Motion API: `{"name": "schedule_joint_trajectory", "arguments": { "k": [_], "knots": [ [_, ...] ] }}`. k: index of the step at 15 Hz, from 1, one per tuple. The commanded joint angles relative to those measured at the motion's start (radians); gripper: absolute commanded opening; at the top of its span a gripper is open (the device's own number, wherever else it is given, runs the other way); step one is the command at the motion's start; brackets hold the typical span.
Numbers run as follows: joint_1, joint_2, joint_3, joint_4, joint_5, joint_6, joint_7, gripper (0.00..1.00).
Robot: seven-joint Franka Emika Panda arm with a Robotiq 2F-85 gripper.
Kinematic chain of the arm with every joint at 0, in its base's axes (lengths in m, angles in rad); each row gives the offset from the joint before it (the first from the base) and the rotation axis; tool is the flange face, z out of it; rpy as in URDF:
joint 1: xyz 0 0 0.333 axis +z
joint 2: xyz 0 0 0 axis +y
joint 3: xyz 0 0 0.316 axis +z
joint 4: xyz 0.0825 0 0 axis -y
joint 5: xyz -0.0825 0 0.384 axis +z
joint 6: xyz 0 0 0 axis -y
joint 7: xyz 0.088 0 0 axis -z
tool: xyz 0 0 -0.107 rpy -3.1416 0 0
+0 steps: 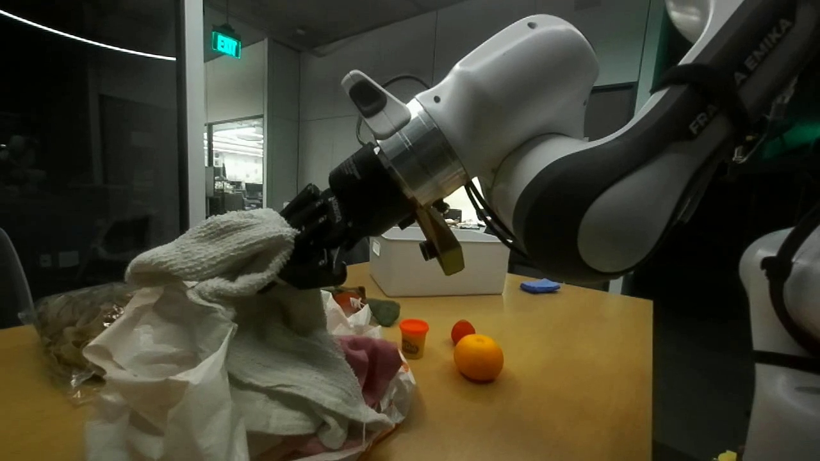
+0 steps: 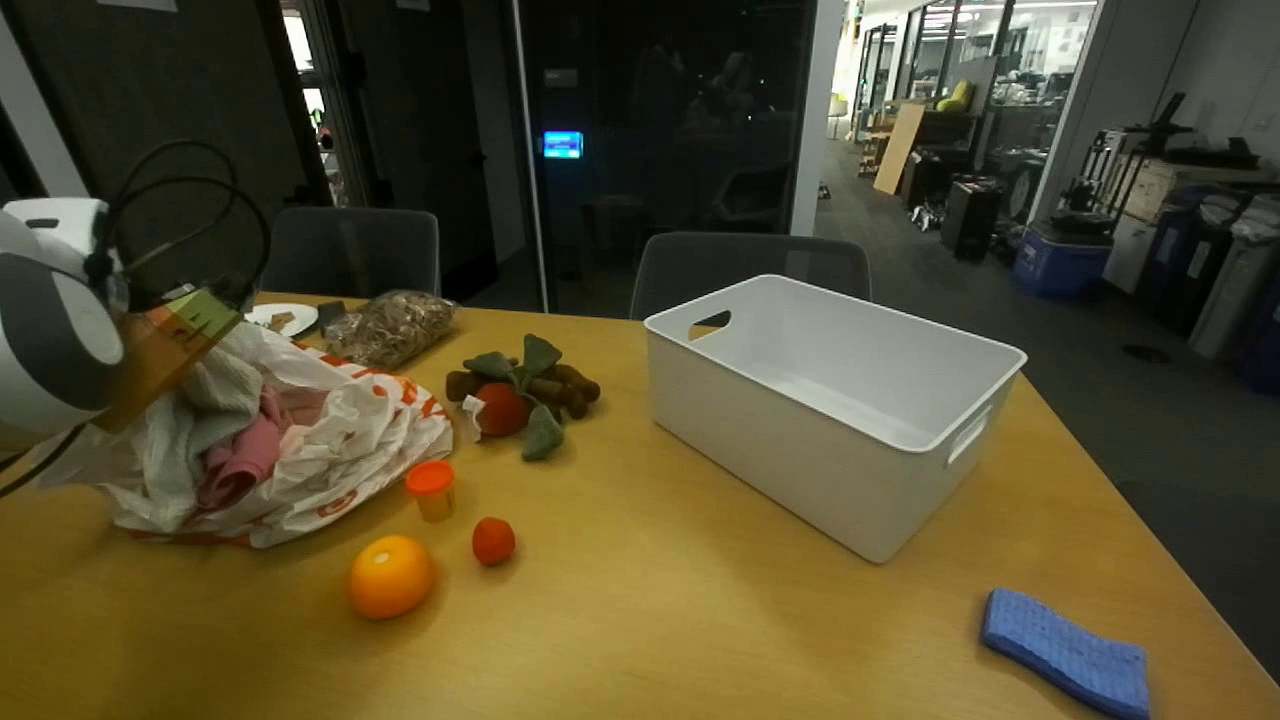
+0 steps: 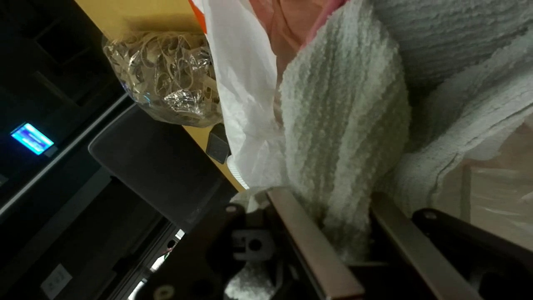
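On the table (image 2: 620,640) I see an orange (image 2: 391,577), a small red item (image 2: 493,541) just beside it, an orange-lidded tub (image 2: 432,492) near both. White bin (image 2: 770,470) upright, blue cloth (image 2: 1066,650) apart from it. Grey chair (image 2: 745,265) behind.

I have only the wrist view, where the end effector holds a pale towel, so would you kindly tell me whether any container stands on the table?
Observer: Yes, a white bin stands on the table.
Operator: Thank you. Does the end effector point straight down?
Observer: No, in an exterior view it meets the pale towel at a slant.
Operator: And is there any fruit in sight?
Observer: Yes, both exterior views show an orange.
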Motion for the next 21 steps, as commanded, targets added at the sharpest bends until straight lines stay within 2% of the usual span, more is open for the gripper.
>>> {"name": "schedule_joint_trajectory", "arguments": {
  "k": [1, 2, 4, 6, 9, 11, 13, 15, 18, 20, 21],
  "knots": [
    [-0.066, -0.049, 0.041, 0.001, -0.012, -0.001, 0.067, 0.05],
    [-0.076, -0.057, 0.037, 0.002, -0.019, -0.015, 0.083, 0.05],
    [-0.088, -0.035, -0.029, 0.004, -0.072, -0.052, 0.105, 0.05],
    [-0.076, -0.008, -0.090, 0.004, -0.119, -0.142, 0.139, 0.05],
    [0.082, 0.070, -0.278, -0.001, -0.129, -0.303, 0.119, 0.05],
    [0.246, 0.134, -0.416, -0.005, -0.012, -0.351, 0.007, 0.05],
    [0.391, 0.154, -0.514, -0.006, 0.154, -0.356, -0.154, 0.05],
    [0.472, 0.098, -0.586, -0.001, 0.196, -0.387, -0.237, 0.05],
    [0.405, 0.049, -0.573, 0.015, 0.054, -0.363, -0.224, 0.05],
    [0.334, 0.009, -0.545, 0.018, -0.067, -0.351, -0.182, 0.05],
    [0.334, -0.016, -0.547, 0.019, -0.101, -0.362, -0.169, 0.05]
  ]
}}
